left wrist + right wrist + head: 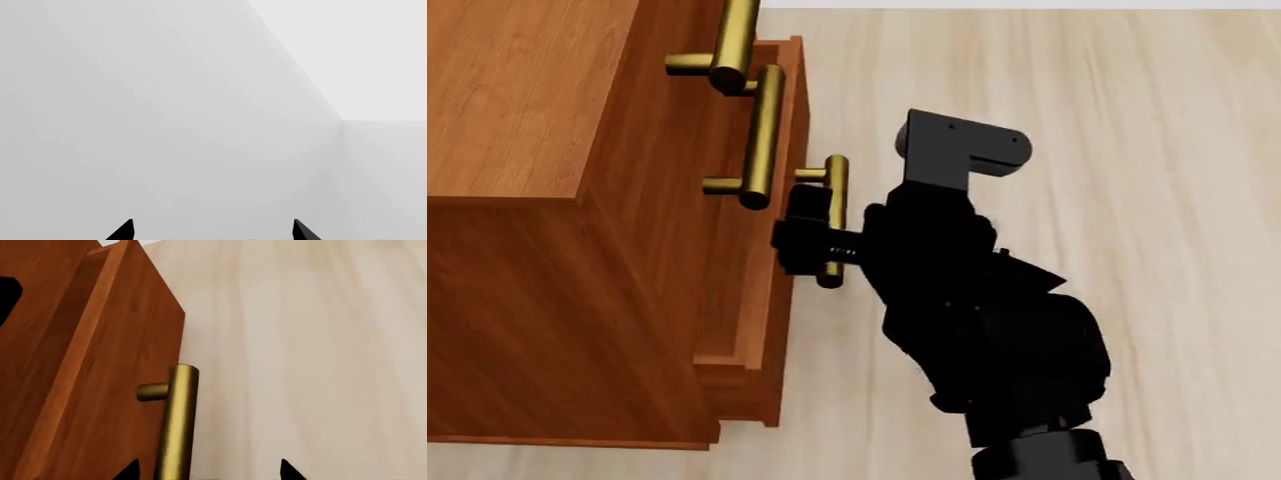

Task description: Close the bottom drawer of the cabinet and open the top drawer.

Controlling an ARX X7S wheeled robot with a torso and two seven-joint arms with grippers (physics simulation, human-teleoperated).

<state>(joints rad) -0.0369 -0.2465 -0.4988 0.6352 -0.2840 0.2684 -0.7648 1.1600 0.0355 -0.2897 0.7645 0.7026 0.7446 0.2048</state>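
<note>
The cabinet [521,100] stands at the left in the head view, seen from above, with three brass bar handles. The top drawer's handle [737,35] is highest and its front looks flush. The bottom drawer [777,330] sticks out a little; it also shows in the right wrist view [127,365]. My right gripper [807,235] is at the bottom drawer's handle [834,200]. In the right wrist view my right gripper [210,471] is open, with that handle [177,425] between the fingertips, nearer one finger. My left gripper [213,232] is open and empty, facing blank grey walls.
The middle drawer's handle [761,135] sits just above my right gripper. Pale wooden floor [1121,120] lies to the right of the cabinet. My right arm's black links [1001,330] fill the lower middle of the head view.
</note>
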